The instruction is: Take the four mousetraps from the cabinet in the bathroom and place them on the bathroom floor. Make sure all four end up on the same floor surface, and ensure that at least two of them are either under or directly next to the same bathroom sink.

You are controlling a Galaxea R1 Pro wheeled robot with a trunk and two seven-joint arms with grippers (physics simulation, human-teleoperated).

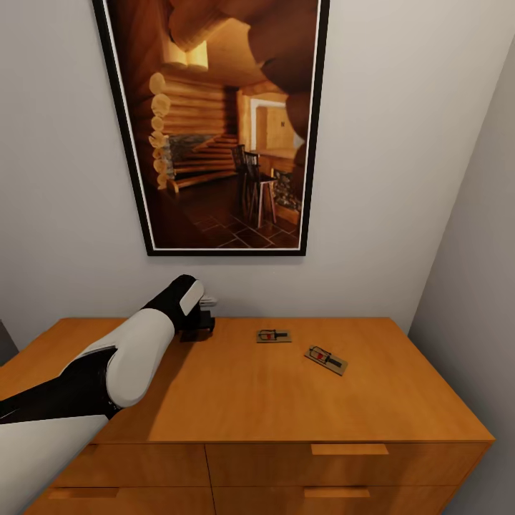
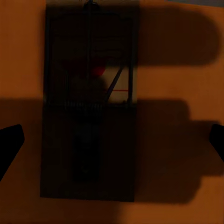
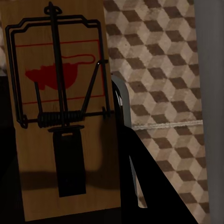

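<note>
Two mousetraps (image 1: pixel 274 335) (image 1: pixel 326 360) lie flat on the orange-brown cabinet (image 1: pixel 236 400), right of centre on its top. My left gripper (image 1: pixel 199 323) hangs low over the back left of that top. In the left wrist view it (image 2: pixel 112 144) stands open, fingertips (image 2: pixel 10 142) wide apart on either side of a third mousetrap (image 2: pixel 88 121) lying in shadow on the wood. My right gripper (image 3: pixel 65 154) is shut on a fourth mousetrap (image 3: pixel 60 74), held flat above the cube-patterned bathroom floor (image 3: pixel 163 70). The sink is out of view.
A large framed picture (image 1: pixel 214 121) hangs on the wall just behind the cabinet. A grey side wall (image 1: pixel 479 286) closes in on the cabinet's right end. Drawer fronts with slot handles (image 1: pixel 349 449) face me below the top.
</note>
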